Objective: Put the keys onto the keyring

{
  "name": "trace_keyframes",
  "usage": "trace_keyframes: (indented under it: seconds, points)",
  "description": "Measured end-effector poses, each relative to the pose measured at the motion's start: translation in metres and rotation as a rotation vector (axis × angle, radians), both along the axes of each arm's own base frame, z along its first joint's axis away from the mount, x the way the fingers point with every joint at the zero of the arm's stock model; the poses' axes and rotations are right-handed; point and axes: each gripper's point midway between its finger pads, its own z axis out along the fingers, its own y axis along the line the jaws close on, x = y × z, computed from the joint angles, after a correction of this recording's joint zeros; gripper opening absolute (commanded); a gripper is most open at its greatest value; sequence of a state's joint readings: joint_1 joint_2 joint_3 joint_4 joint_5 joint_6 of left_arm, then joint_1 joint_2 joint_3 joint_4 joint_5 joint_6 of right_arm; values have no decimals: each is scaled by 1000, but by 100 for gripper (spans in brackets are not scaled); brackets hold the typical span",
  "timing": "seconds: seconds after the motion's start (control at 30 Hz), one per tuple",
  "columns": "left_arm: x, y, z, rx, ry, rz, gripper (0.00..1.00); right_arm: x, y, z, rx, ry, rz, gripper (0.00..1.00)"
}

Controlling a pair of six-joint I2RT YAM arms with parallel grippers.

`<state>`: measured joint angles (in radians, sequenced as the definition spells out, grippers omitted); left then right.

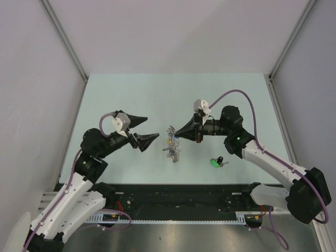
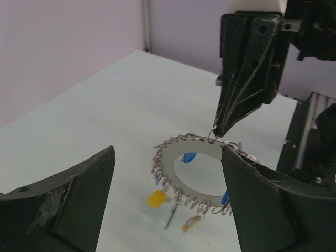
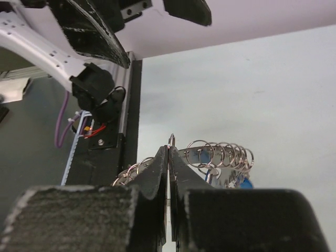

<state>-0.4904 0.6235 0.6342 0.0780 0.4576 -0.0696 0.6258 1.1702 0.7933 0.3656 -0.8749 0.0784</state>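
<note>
- Keyring (image 2: 169, 167) hangs on edge above mid-table between the two grippers and appears edge-on from above. Its lower rim is clear of the table (image 1: 131, 94).
- Small keys hang from its wire loops (image 3: 220, 155). A blue-headed key (image 2: 189, 157) shows through the ring's hole, and a yellow-headed key (image 2: 156, 198) dangles at the bottom edge.
- A green-headed key (image 1: 215, 163) lies loose on the table, well apart from the ring, on the right arm's side.
- Right gripper (image 1: 173, 131) reaches in from the right, its fingers pinched fully together on one of the wire loops at the ring's top edge.
- Left gripper (image 1: 152, 127) points at the ring from the left with its jaws spread wide, holding nothing. Its fingers (image 2: 79, 205) are near the ring, with a gap showing from above.
</note>
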Motion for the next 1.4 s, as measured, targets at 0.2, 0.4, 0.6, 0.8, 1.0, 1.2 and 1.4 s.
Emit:
trace_keyframes:
  seconds: [0.2, 0.4, 0.6, 0.8, 1.0, 1.2, 1.4]
  points:
    - [-16, -28, 3, -19, -9, -211, 74, -15, -7, 10, 30, -34, 113, 0]
    - [-24, -51, 1, -68, 60, -385, 54, -23, -11, 18, 53, -68, 174, 0]
    - [-33, -63, -5, -115, 110, -515, 43, -28, -12, 27, 79, -92, 207, 0]
    - [-41, -67, -3, -136, 114, -574, 40, -29, -11, 33, 95, -104, 208, 0]
    - [-49, -72, 0, -143, 96, -616, 38, -29, -11, 38, 111, -114, 210, 0]
    - [-49, -75, -3, -145, 116, -624, 38, -29, -10, 40, 120, -113, 214, 0]
    - [-49, -78, -5, -148, 124, -624, 34, -31, -8, 40, 123, -113, 221, 0]
